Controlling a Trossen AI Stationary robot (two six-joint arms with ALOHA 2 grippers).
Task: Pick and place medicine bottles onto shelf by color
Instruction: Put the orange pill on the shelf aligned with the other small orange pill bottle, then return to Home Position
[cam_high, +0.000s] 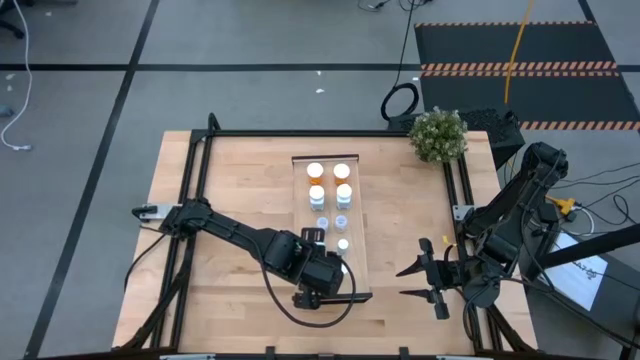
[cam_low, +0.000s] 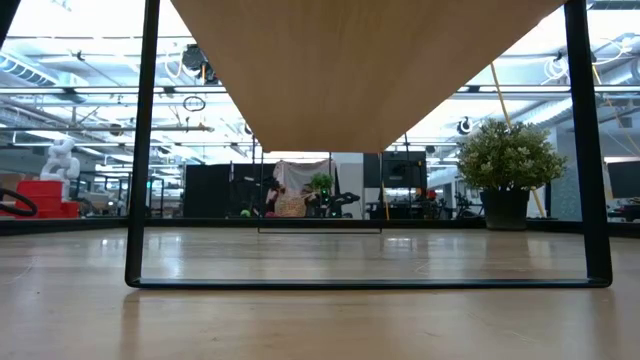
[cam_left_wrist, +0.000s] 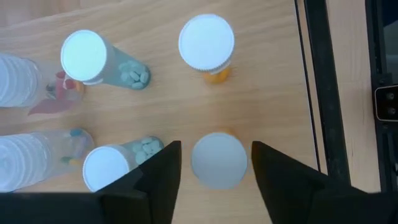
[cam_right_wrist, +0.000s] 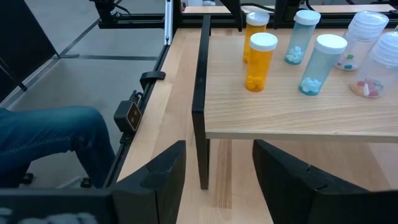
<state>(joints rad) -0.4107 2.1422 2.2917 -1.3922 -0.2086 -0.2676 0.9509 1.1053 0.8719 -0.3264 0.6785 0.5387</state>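
The left tool (cam_left_wrist: 214, 165) is hanging open over the shelf (cam_high: 355, 215), its fingers straddling an orange bottle (cam_left_wrist: 217, 160) apparently to keep colours grouped beside another orange bottle (cam_left_wrist: 207, 45), while the right tool (cam_high: 425, 281) is waiting open over the counter (cam_high: 230, 190).

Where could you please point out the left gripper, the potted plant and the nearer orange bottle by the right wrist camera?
left gripper (cam_left_wrist: 216, 163): left wrist view, between its fingertips.
potted plant (cam_high: 438, 135): high view, foliage.
orange bottle (cam_right_wrist: 261, 68): right wrist view, amber body.
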